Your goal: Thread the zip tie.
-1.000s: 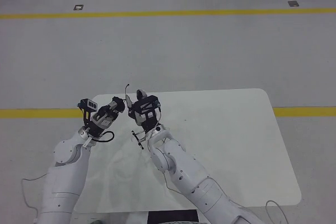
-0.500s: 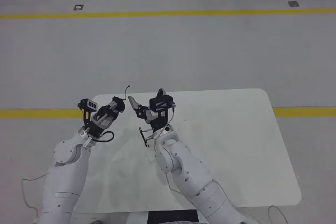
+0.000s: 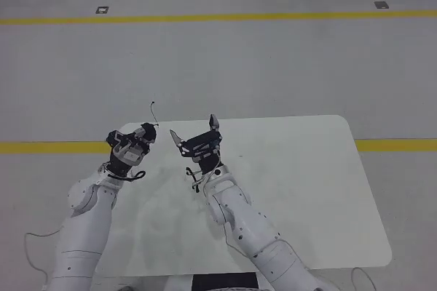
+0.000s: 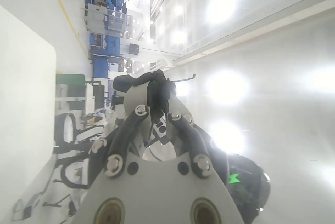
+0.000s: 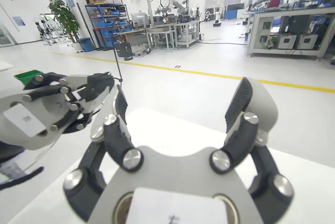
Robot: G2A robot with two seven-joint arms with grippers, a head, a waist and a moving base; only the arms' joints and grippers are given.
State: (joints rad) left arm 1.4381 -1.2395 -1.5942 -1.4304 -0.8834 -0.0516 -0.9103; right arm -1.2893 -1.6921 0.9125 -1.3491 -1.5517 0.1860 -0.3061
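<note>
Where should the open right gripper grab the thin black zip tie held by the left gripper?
Probably the free strap of the thin black zip tie, just beyond the left gripper, approached sideways from the right gripper; only that straight length stands exposed.

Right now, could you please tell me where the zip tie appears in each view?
Top view: the zip tie is a thin black strand rising from the left gripper.
Left wrist view: the zip tie pokes out of the left gripper, whose jaws are shut.
Right wrist view: the zip tie stands up from the left gripper.
Shared landmark: the left gripper.
</note>
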